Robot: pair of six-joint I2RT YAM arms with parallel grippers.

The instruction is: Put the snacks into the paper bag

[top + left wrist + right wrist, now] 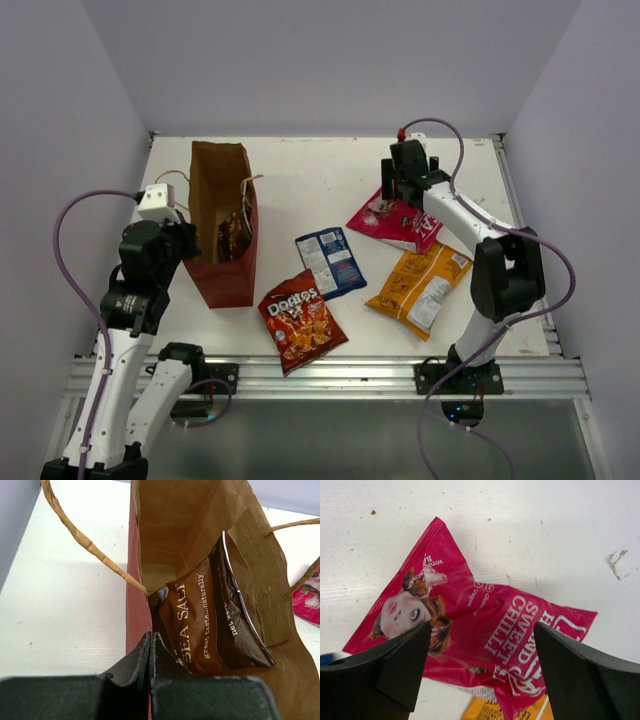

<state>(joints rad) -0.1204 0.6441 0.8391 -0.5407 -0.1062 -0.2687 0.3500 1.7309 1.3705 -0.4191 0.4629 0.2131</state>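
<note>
"Since you have the feeds up, how do the claws stand?"

"My right claw is spread wide with nothing in it. Its fingers are over the pink-magenta packet, which lies flat toward the back right of the desk. Whether they touch the foil I cannot tell."

"And the left one?"

"My left claw is pressed fully closed at the left wall of the paper bag, which stands toward the desk's back left corner, mouth open. I cannot tell if paper is nipped between the tips. The dark brown packet sits inside the bag, leaning on a side wall."

"The rest?"

"All flat on the desk: the blue-and-white packet in the middle, the Doritos packet by the near edge, and the orange-yellow packet toward the right edge, just beside the pink one."
</note>
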